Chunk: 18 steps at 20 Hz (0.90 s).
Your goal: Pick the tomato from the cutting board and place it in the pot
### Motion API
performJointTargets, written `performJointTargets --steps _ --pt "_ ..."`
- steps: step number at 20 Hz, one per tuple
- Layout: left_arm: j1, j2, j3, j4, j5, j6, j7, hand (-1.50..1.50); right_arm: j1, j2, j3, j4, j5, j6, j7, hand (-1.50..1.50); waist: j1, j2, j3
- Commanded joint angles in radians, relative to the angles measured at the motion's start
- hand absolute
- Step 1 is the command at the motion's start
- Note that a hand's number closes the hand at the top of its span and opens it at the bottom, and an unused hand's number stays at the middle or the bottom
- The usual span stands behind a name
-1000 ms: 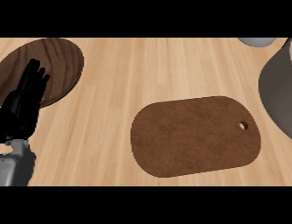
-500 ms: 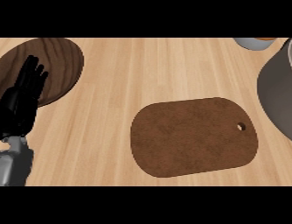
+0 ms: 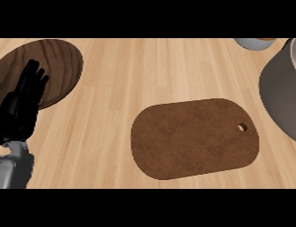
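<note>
From the head view, much is cut off. The pot (image 3: 293,95) shows only as a grey curved wall and pale inside along the right edge, running out of view; its contents cannot be made out. At the top edge, right of centre, a small grey-blue vessel (image 3: 254,43) with something orange-brown in it is clipped by the frame and cannot be identified further. The tomato shows nowhere in this view.

No label or writing appears on anything.

The counter (image 3: 150,71) is light wood with grain running up the frame. On it lies a dark brown cutting board (image 3: 193,138) with rounded corners and a hanging hole near its right edge, its top bare. A round dark wooden plate (image 3: 46,66) sits upper left. The left hand (image 3: 21,108) rests at the left edge over the plate's lower rim, fingers straight and pointing up, holding nothing; its grey forearm leaves at the lower left corner.
</note>
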Motion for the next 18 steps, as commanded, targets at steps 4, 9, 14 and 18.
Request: performJointTargets --steps 4,9,14,18 --pt "0.036 -0.004 -0.001 -0.024 -0.002 -0.001 -0.012 0.0 0.019 -0.079 -0.158 0.161 -0.174 0.099 -0.071 -1.5 0.001 0.024 0.049" --pt "0.015 -0.014 -0.006 -0.018 -0.014 0.02 0.008 0.0 0.042 -0.223 -0.202 0.275 -0.23 0.227 -0.098 -1.5 -0.003 0.026 0.049" --pt "-0.034 -0.003 0.014 0.001 0.009 0.01 0.024 0.0 0.109 -0.344 -0.233 0.439 -0.251 0.319 -0.222 -1.5 -0.003 0.029 0.05" --pt "-0.012 -0.012 0.004 -0.027 -0.007 0.023 0.029 0.0 0.1 -0.438 -0.206 0.562 -0.235 0.358 -0.277 -1.5 0.009 0.026 0.05"
